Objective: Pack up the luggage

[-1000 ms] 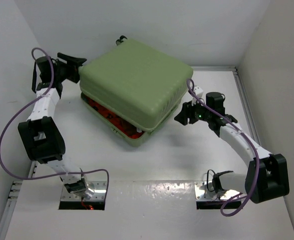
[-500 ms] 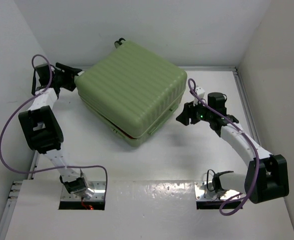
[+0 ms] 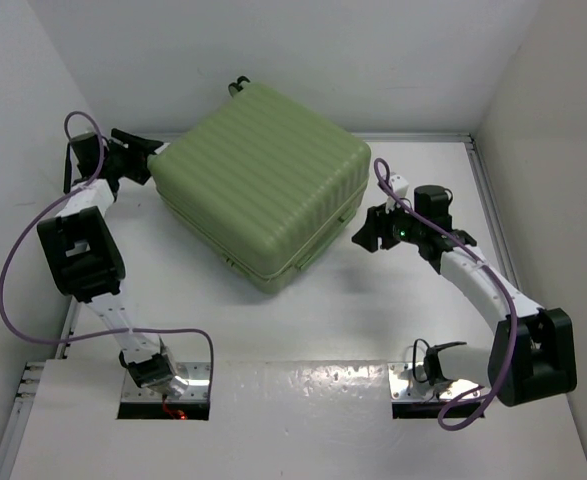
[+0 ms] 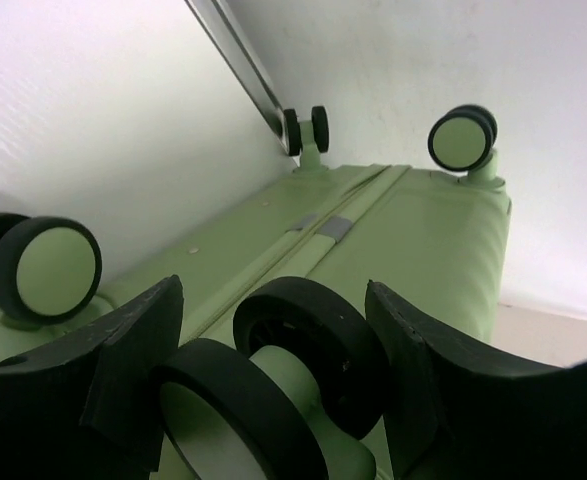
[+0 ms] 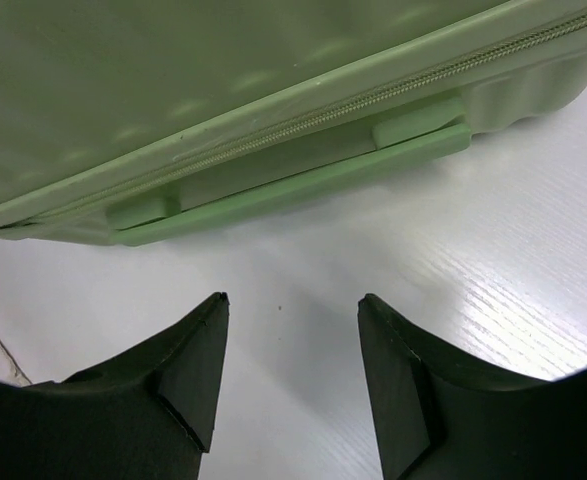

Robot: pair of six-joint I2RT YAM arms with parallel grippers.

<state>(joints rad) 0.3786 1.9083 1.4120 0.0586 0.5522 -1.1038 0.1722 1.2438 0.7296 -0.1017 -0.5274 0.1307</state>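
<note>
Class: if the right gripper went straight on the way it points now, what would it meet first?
Probably the side handle of the luggage; the right gripper, jaws open, faces it across the table; depth is unclear.

Pale green all over the luggage (image 3: 263, 195), its shell ribbed in fine parallel lines. Its wheels (image 4: 53, 268) show black rims and pale green hubs. The desk (image 3: 303, 330) is white. The left arm (image 3: 88, 205) and right arm (image 3: 483, 285) are white with black joints and trail purple cables (image 3: 0, 290).
</note>
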